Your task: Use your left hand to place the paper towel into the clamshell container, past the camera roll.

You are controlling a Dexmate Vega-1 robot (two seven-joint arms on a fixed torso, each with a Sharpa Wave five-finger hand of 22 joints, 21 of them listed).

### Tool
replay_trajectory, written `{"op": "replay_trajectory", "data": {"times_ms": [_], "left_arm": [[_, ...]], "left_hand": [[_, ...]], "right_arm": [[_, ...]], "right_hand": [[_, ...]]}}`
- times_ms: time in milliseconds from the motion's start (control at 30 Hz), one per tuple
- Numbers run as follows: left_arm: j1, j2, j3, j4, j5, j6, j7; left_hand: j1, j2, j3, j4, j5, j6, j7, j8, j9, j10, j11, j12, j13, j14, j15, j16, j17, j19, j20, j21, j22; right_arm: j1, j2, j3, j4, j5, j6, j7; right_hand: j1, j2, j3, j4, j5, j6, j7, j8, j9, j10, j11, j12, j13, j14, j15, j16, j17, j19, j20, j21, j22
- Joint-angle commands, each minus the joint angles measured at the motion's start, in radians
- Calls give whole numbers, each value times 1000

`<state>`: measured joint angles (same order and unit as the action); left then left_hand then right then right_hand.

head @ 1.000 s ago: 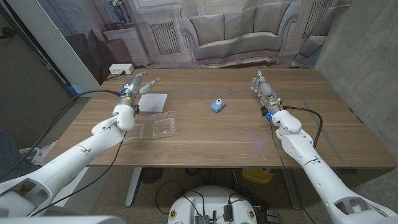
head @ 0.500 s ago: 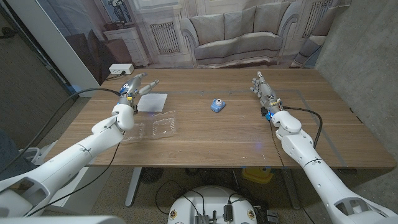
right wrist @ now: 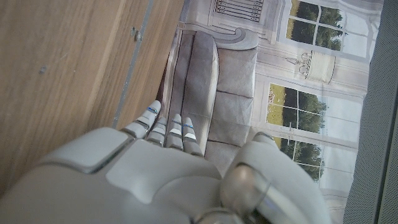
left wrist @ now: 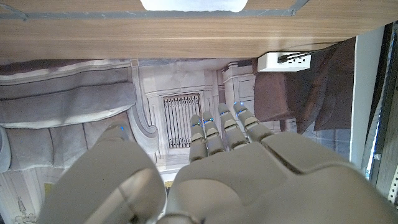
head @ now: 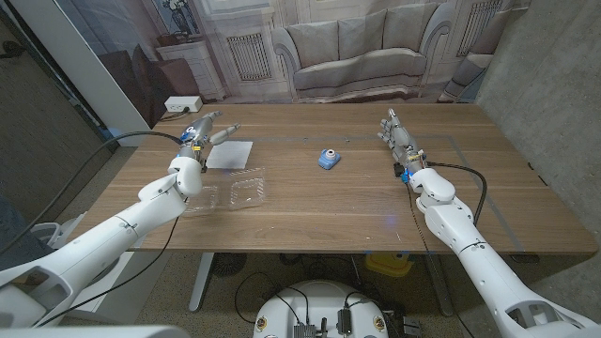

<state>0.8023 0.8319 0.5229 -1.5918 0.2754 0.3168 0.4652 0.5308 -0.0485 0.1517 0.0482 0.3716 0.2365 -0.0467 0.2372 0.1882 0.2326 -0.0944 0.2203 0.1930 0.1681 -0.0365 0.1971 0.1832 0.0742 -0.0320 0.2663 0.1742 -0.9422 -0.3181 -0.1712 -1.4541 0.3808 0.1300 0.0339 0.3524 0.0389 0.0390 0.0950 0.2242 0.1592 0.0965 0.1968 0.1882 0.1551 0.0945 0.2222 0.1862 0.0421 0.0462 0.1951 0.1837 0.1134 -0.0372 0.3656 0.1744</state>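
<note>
On the near left part of the brown wooden counter (head: 338, 202) lies the clear plastic clamshell container (head: 233, 192), opened out flat with both halves side by side. Just beyond it, toward the far left, the flat white paper towel (head: 230, 155) lies on the wood, apart from the container's far edge. The left hand (head: 204, 131) hovers at the towel's left edge with its fingers stretched straight out and close together, holding nothing; in the left wrist view those fingers (left wrist: 219, 134) point past the counter's far edge toward the backdrop, with the towel's white edge (left wrist: 191, 5) showing on the wood. Well to the right of the towel, near the counter's middle, sits the small blue camera roll (head: 328, 160). Further right, the right hand (head: 398, 137) stands on its edge with fingers extended and together, empty; the right wrist view shows its fingers (right wrist: 166, 129) reaching over bare wood. Behind the counter hangs a printed backdrop of a grey sofa (head: 355, 56).
</note>
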Motion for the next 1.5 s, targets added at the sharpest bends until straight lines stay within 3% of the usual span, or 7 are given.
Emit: {"op": "replay_trajectory", "data": {"times_ms": [33, 300, 867, 1200, 1500], "left_arm": [[-8, 18, 17, -19, 26, 42, -31], [-16, 22, 26, -23, 40, 61, -48], [-37, 9, 60, -13, 75, 133, -73], [-48, -7, 67, 35, 58, 87, -65], [-81, -13, 94, 62, 55, 89, -118]], "left_hand": [[10, -2, 2, -10, 8, -1, -9, -7, 6, -11, -5, -6, 3, -9, -31, -2, 2, -5, 7, -5, 5], [17, -24, -8, -19, 10, -13, -17, -15, 6, -15, 3, -9, 4, -18, -26, -6, 2, -7, 22, -11, 5], [25, -62, -31, -31, 16, -28, -19, -24, 7, -33, 11, -15, 5, -36, -17, -9, 5, 4, 84, -18, 6], [26, -77, -45, -35, 22, -29, -22, -26, 8, -34, 8, -14, 7, -33, -18, -4, 7, 41, 132, -11, 6], [26, -83, -52, -36, 25, -21, -25, -23, 8, -30, 7, -12, 7, -30, -22, -2, 7, 55, 144, -11, 6]], "right_arm": [[4, 3, 0, 10, 2, 10, 5], [5, 6, -2, 16, 4, 9, 6], [7, 2, -1, 12, 3, -1, 4], [10, 3, -2, 15, 3, -4, 2], [3, 2, 4, 3, 5, -8, -5]], "right_hand": [[2, 3, -1, -6, -5, 9, -2, 4, 2, 9, 2, 2, 3, 8, 6, -3, 3, 10, -24, -2, 3], [2, 3, -1, -7, -6, 11, -2, 4, 2, 11, 1, 3, 3, 8, 6, -3, 3, 11, -23, -5, 3], [3, 5, -2, -9, -7, 11, -3, 3, 2, 12, 2, 2, 3, 8, 7, -4, 2, 14, -22, -11, 4], [3, 5, -3, -10, -7, 11, -2, 3, 2, 13, 3, 2, 3, 8, 7, -4, 2, 14, -20, -14, 4], [3, 6, -4, -11, -8, 10, -2, 2, 2, 13, 3, 2, 3, 8, 8, -4, 2, 14, -20, -17, 4]]}}
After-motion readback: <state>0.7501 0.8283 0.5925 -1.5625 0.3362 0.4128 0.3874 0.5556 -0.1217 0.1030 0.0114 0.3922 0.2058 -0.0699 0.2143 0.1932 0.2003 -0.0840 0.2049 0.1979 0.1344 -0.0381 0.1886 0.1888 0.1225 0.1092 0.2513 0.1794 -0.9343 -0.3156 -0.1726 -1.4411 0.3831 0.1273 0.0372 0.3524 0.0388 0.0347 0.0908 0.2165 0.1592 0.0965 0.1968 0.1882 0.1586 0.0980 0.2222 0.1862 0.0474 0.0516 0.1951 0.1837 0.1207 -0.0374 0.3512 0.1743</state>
